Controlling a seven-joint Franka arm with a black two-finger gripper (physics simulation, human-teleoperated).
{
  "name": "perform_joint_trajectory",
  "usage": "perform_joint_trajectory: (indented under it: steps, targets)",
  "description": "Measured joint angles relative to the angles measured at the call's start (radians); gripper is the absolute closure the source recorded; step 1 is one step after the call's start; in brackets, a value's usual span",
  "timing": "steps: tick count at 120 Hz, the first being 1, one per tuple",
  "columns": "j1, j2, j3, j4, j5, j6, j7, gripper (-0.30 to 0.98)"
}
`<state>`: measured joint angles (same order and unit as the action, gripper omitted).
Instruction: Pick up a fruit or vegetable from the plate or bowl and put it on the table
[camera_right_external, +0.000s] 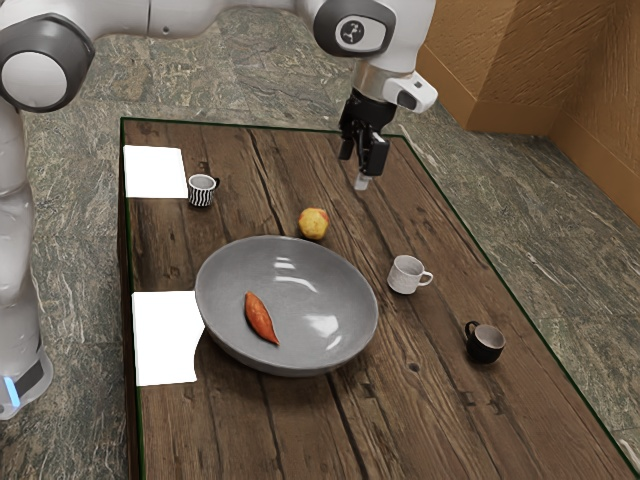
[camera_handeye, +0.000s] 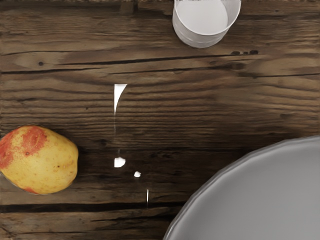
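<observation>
One orange vegetable (camera_right_external: 261, 318) lies in the bowl (camera_right_external: 310, 275), and the hand (camera_right_external: 361, 180) is above the worktop (camera_right_external: 420, 425); open or closed, I cannot tell. Reaching seems the present step; next, it should cross to the bowl and descend.

Brown walls (camera_right_external: 500, 60), floor (camera_right_external: 270, 70) (stone, perhaps)
</observation>
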<state>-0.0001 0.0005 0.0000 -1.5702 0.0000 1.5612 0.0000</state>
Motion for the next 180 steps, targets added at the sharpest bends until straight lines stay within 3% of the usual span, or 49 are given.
perform_joint_trajectory:
  steps: [1,4,7,15,27,56,66,76,81,88,96,109,124,137,150,157,180]
  targets:
    - [0.000,0.000,0.000,0.000,0.000,0.000,0.000,0.00]
    - [-0.197,0.084,0.209,0.143,-0.018,-0.011,0.000,0.00]
    - [-0.304,0.138,0.341,0.234,-0.033,-0.022,-0.001,0.00]
    - [-0.431,0.202,0.499,0.342,-0.060,-0.044,-0.002,0.00]
    - [-0.481,0.225,0.554,0.380,-0.081,-0.066,-0.003,0.00]
    - [-0.488,0.165,0.565,0.580,-0.086,-0.207,0.003,0.00]
    - [-0.497,0.120,0.515,0.532,-0.047,-0.250,0.094,0.00]
    - [-0.487,-0.214,0.336,0.075,0.024,-0.218,0.179,0.00]
    - [-0.490,-0.326,0.251,-0.081,0.062,-0.209,0.211,0.00]
    - [-0.493,-0.478,0.186,-0.222,0.106,-0.198,0.247,0.00]
    - [-0.496,-0.540,0.162,-0.287,0.138,-0.191,0.284,0.00]
    - [-0.617,-0.526,0.136,-0.377,0.130,-0.119,0.348,0.00]
    - [-0.622,-0.426,0.138,-0.418,0.077,-0.002,0.440,0.00]
    - [-0.515,-0.330,0.104,-0.421,0.037,0.100,0.518,0.00]
    - [-0.210,-0.276,-0.175,-0.416,-0.018,0.164,0.590,0.00]
    - [-0.116,-0.235,-0.251,-0.412,-0.046,0.187,0.628,0.00]
    - [-0.069,-0.187,-0.209,-0.420,-0.080,0.204,0.744,0.00]
